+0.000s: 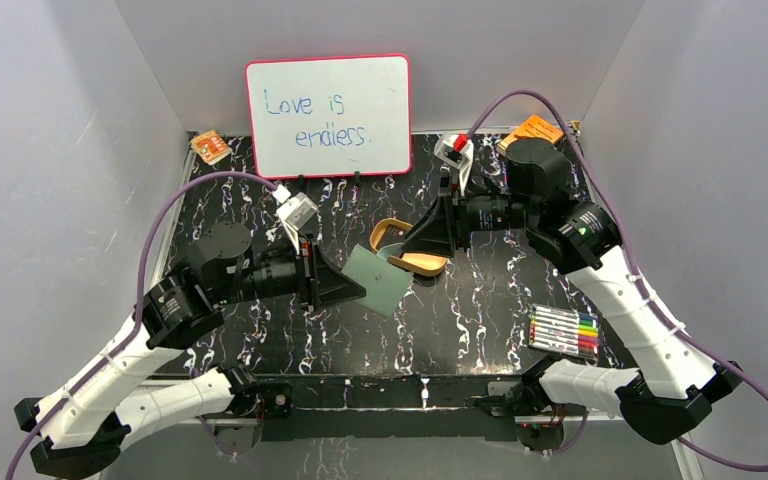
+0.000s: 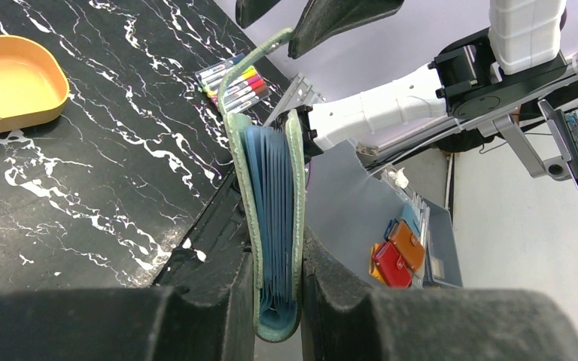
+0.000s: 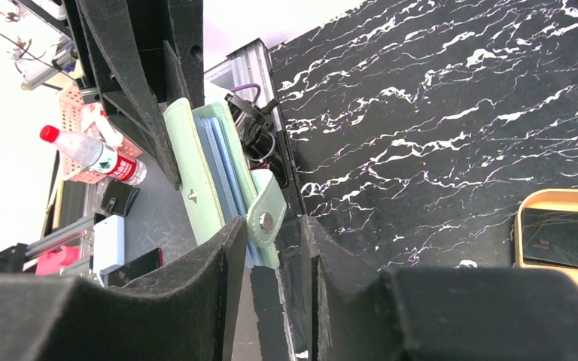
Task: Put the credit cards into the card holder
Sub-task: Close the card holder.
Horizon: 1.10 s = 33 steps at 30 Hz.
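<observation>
Card holder point(image 2: 271, 173) — held on edge above mid-table, clamped in the left gripper point(image 2: 275, 252), pockets slightly parted. Snap tab point(image 3: 266, 218) lies between the narrowed fingers of the right gripper point(image 3: 272, 235); whether they pinch it cannot be told. Cards point(image 3: 564, 235) — in the tray point(image 2: 15, 83) alongside.

Step, as judged: opening the holder. Next move: draw the tab aside, then fetch a card.

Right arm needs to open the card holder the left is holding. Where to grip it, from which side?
Probably the snap tab: it juts off the free edge of the card holder, away from the left gripper. Come in over its tip, one finger per face.
</observation>
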Motion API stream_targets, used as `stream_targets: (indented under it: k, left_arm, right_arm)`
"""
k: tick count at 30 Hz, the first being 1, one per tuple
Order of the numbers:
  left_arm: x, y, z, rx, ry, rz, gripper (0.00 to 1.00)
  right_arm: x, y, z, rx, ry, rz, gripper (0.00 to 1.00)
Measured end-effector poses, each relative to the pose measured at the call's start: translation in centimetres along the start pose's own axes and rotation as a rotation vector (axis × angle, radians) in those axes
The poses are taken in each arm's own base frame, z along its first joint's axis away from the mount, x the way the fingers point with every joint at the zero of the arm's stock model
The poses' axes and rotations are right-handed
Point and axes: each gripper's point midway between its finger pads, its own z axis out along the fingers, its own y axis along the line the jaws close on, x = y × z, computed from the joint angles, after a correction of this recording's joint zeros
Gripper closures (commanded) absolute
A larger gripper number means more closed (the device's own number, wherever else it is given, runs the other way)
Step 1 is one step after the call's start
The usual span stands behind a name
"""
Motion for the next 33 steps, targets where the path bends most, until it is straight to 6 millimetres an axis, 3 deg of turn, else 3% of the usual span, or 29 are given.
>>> stream_targets:
  k: [11,20,28,33]
  left_arm:
    - [-0.2,0.3,0.0,-0.017,-0.014,0.001,1.0]
    - [-0.3,1.0,-0.1,-0.055,-0.024,-0.005,1.0]
    - [0.0,4.0,1.5,-0.197,-0.014,-0.083,1.0]
    - [-0.1,4.9,2.6,-0.241,0.005,-0.12,1.0]
  right_arm:
    - [0.4,-0.2,0.3,-0.008,0.017,0.015,1.0]
    - [0.6,0.0,0.4,-0.021,0.026,-0.009,1.0]
    - [2.3,0.0,1.2,0.045,0.106,-0.117,1.0]
    - [3.4,-0.9,2.2,0.074,0.158,-0.146,1.0]
